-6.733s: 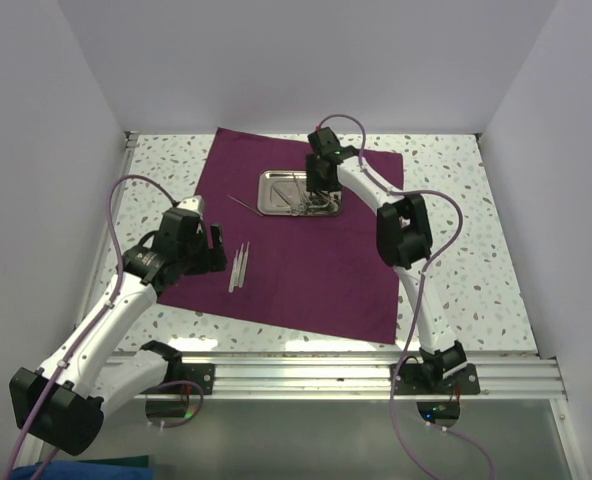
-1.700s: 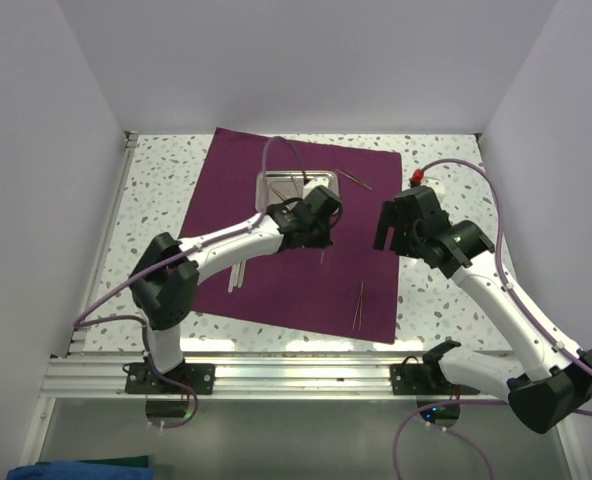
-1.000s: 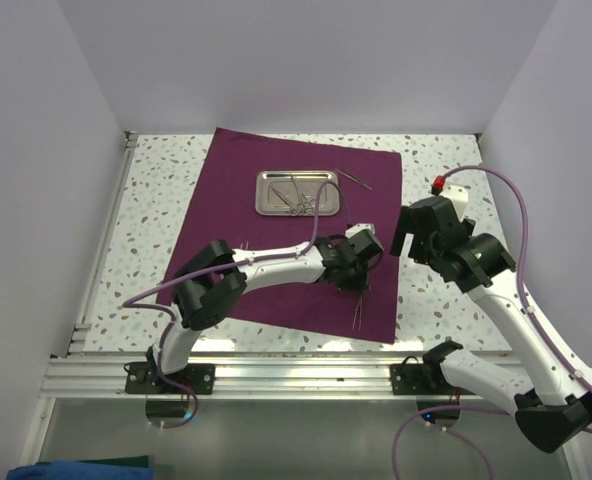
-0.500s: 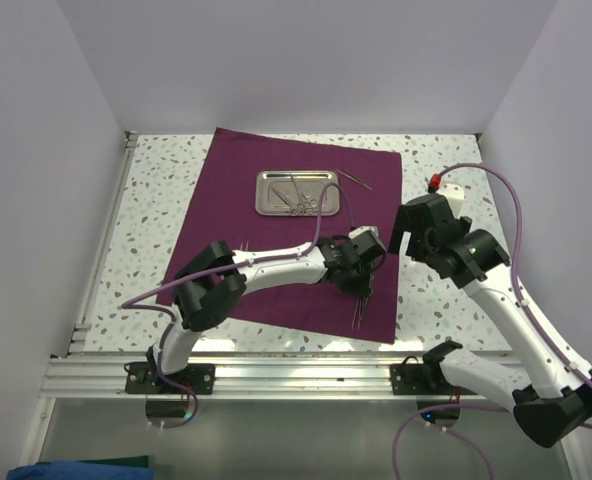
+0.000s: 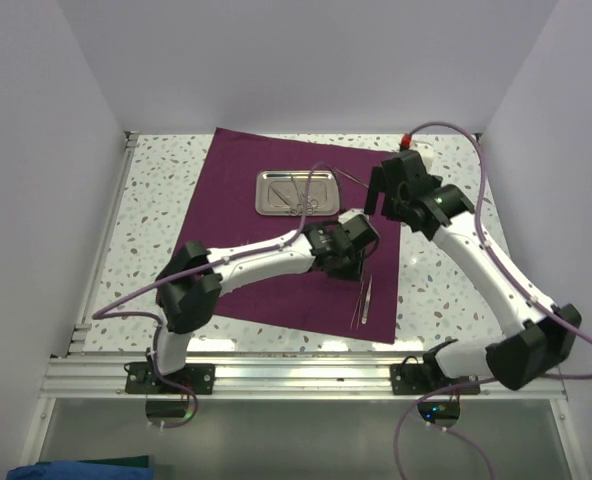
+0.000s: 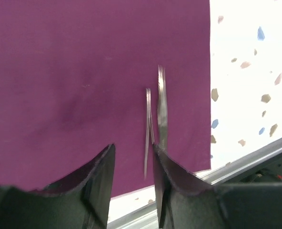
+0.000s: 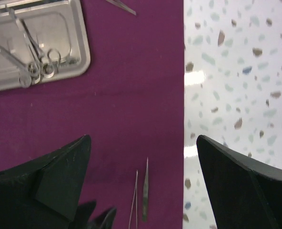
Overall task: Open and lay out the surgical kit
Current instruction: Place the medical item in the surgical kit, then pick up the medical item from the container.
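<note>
Hiding part of 2 tweezers [image 6: 162,109]: left pincer [image 6: 132,152] (tips blurred).

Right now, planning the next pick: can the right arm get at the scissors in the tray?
Probably yes. The right gripper hangs open over the cloth beside the tray, the scissors lie uncovered, and the left gripper is off by the tweezers.

White speckled table [image 5: 156,190] flecked grey, brown and blue, plain white walls [image 5: 306,60] on three sides, grooved aluminium rail [image 5: 306,375] along the near edge, thin metal strip [image 5: 104,240] down the left edge, teal fabric [image 5: 76,468] in the bottom-left corner
</note>
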